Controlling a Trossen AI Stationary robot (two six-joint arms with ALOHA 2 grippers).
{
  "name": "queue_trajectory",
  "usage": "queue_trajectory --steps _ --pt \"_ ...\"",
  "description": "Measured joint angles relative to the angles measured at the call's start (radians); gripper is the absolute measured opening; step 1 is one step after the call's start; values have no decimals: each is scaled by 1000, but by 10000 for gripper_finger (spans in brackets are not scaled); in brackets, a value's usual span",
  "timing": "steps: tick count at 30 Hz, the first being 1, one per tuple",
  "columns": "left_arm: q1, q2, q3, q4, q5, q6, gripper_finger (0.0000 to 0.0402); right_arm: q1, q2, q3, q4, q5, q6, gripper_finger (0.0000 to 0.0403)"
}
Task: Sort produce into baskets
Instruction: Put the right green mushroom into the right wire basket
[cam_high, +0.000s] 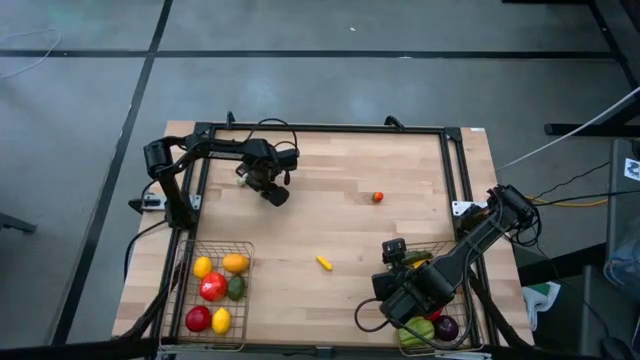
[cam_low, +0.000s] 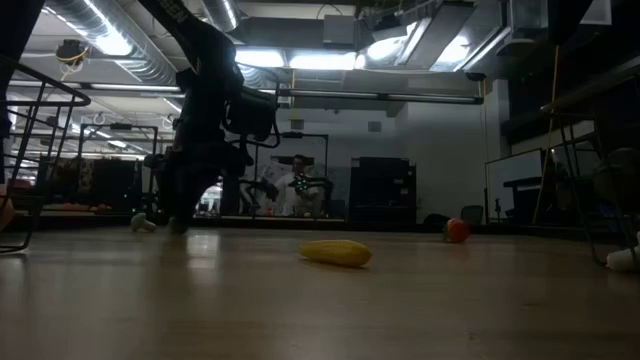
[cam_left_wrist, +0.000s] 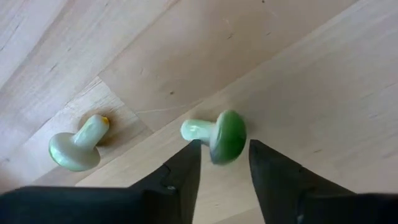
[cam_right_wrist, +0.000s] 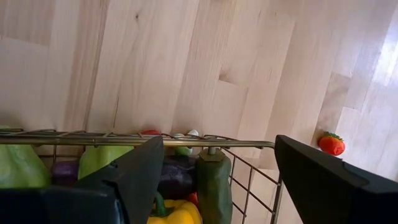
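A toy mushroom with a dark green cap (cam_left_wrist: 227, 135) lies on its side on the table, at the far left. My left gripper (cam_left_wrist: 225, 163) points down at it, open, one fingertip on each side of the cap. It is hidden in the high view (cam_high: 272, 192). A pale green mushroom (cam_left_wrist: 74, 148) lies beside it. My right gripper (cam_right_wrist: 214, 163) is wide open and empty over the right basket (cam_right_wrist: 124, 140), which holds green, purple and yellow pieces. The left basket (cam_high: 182, 290) holds red, yellow, orange and green pieces. My left gripper has its fingers (cam_left_wrist: 186, 171) on either side of the mushroom's green cap (cam_left_wrist: 231, 127), coming from above. I cannot tell whether they touch it. The mushroom lies on the table with its pale stem (cam_left_wrist: 196, 130) sticking out sideways.
A yellow piece (cam_high: 324, 263) lies loose near the table's middle, and also shows in the low view (cam_low: 335, 252). A small red piece (cam_high: 378, 197) lies toward the far right, and also shows in the right wrist view (cam_right_wrist: 331, 144). A dark metal frame (cam_high: 320, 127) runs along the table's edges.
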Motion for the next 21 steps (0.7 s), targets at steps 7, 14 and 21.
queue_trajectory --steps 7,14,21 --pt "0 0 0 4 0 -1 84 0 0 0 0 0 0 305" --pt "0 -2 1 3 1 -2 59 0 0 0 0 0 0 305" --pt "0 -1 40 3 94 32 59 0 0 0 0 22 0 305"
